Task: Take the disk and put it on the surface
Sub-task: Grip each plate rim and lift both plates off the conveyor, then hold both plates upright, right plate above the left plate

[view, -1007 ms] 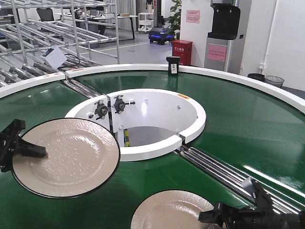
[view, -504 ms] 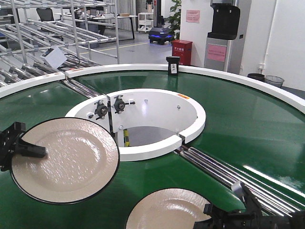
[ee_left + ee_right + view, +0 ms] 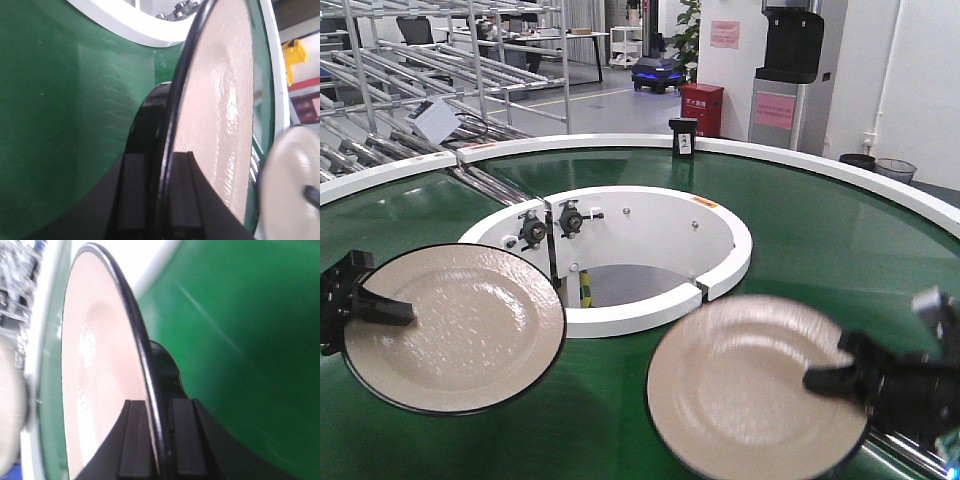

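Two disks show, both cream plates with black rims. The left plate (image 3: 455,325) hangs tilted over the green conveyor belt (image 3: 820,230), and my left gripper (image 3: 395,312) is shut on its left rim. In the left wrist view that plate (image 3: 225,100) is edge-on, its rim between the left gripper (image 3: 162,165) fingers. The right plate (image 3: 755,385), blurred, is held above the belt by my right gripper (image 3: 820,380), shut on its right rim. The right wrist view shows this plate (image 3: 95,380) clamped in the right gripper (image 3: 157,410). The grey metal surface is out of view.
A white inner ring wall (image 3: 650,310) surrounds a central opening with bearings. The belt's white outer rim (image 3: 800,160) carries a small black box (image 3: 683,137). Metal rollers (image 3: 490,180) and roller racks stand at the back left.
The right gripper has lifted its plate from the bottom edge of the view up and to the right, tilting it. The left plate has hardly shifted.
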Controlling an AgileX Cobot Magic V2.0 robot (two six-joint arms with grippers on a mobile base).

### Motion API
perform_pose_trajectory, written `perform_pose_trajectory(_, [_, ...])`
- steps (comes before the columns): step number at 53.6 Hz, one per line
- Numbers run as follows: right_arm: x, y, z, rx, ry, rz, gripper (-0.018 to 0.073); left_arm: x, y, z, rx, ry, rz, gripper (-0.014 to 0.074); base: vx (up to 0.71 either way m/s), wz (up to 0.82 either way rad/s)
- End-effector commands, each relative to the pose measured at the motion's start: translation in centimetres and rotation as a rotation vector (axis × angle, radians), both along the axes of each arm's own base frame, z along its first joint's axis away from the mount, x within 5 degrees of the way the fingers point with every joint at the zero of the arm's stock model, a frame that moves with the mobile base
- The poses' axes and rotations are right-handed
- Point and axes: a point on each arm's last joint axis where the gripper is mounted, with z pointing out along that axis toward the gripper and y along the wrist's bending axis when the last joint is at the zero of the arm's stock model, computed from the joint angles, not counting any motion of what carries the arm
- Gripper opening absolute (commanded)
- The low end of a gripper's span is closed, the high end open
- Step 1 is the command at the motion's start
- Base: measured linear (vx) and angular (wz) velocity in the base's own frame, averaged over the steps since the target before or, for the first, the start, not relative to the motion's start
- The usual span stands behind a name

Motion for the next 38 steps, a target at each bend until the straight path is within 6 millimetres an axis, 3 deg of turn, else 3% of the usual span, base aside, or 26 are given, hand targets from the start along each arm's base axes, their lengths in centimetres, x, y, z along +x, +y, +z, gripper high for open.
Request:
perform_pose_trajectory(1, [-0.3,1.4,6.8,0.129,-0.115,0.054,-0.0008,-0.7,-2.0,4.0,-0.122,-0.09,0.007,-0.0001,0.0,0.0])
perform_pose_trajectory(15, [1.1,6.0,16.3,0.14,-0.257,0.174,-0.0008,-0.8,-7.9,3.8,-0.147,-0.02,-0.106,-0.0001,0.0,0.0])
perform_pose_trajectory(19, [1.5,7.1,18.2,0.143,-0.259,0.184,-0.0008,-1.0,-9.4,3.6,-0.15,0.013,-0.123,-0.0001,0.0,0.0])
perform_pose_trajectory(32, [2.9,8.1,19.5,0.14,-0.14,0.186,-0.0008,-2.6,-12.9,2.4,-0.176,0.092,-0.144,-0.0001,0.0,0.0])
perform_pose_trajectory(38, [2.9,8.0,19.5,0.14,-0.142,0.181,-0.0008,-3.5,-13.6,1.5,-0.171,0.112,-0.118,0.0,0.0,0.0])
